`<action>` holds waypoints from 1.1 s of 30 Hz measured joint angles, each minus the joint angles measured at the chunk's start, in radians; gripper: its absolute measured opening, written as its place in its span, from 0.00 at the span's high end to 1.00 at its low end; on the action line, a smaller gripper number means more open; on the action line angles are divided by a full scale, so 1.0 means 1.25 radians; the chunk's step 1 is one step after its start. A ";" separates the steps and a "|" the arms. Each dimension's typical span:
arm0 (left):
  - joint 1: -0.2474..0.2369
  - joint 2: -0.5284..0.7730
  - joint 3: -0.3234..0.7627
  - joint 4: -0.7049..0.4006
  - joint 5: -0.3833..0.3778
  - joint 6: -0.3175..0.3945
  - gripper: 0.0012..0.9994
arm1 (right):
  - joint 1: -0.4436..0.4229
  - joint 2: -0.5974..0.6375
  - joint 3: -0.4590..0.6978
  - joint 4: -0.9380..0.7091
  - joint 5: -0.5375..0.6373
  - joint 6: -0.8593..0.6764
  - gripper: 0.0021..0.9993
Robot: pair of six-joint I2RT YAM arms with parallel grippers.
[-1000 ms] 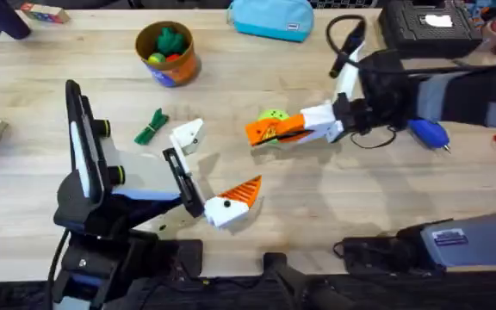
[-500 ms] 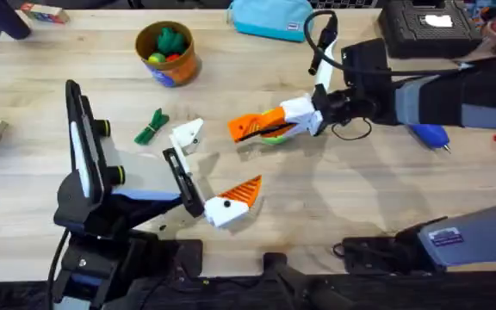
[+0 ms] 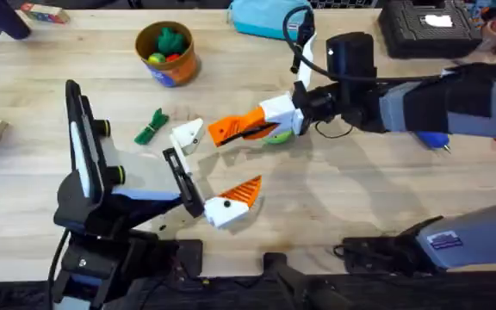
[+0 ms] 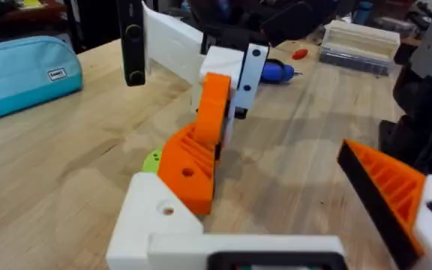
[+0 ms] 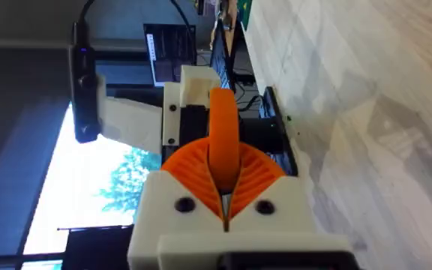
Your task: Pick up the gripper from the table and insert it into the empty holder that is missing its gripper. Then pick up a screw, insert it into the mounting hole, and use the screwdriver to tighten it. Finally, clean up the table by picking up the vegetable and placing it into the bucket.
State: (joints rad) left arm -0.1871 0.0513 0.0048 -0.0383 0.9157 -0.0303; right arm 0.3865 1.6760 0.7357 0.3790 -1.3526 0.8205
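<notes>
Nowhere legible writing, bucket (image 3: pixel 168 52) blue mark, pouch (image 4: pixel 17 73) tag

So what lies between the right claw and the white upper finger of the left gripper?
Overhead, the orange fingertip piece held by the right claw, then a short gap.

Near the far edge of the wooden table (image 3: pixel 334 207), left of centre: small round orange bucket (image 3: pixel 169 54). Nearer the middle: small dark-green toy vegetable (image 3: pixel 151 127), then just right of it the white plastic wedge-shaped upper finger of the left gripper (image 3: pixel 188 135). In front of those, toward the near edge: narrow black bar-shaped holder (image 3: pixel 182 182).
</notes>
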 joint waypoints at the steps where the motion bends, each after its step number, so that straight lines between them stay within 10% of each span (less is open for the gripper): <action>1: 0.000 0.000 0.000 0.000 0.000 0.000 0.01 | 0.003 0.000 0.000 0.001 0.002 0.008 0.99; 33: 0.002 0.000 0.000 -0.006 -0.034 -0.003 0.01 | 0.040 0.000 -0.001 0.140 0.034 0.158 0.99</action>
State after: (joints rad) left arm -0.1841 0.0513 0.0048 -0.0456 0.8734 -0.0341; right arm 0.4366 1.6757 0.7345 0.5545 -1.3100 1.0176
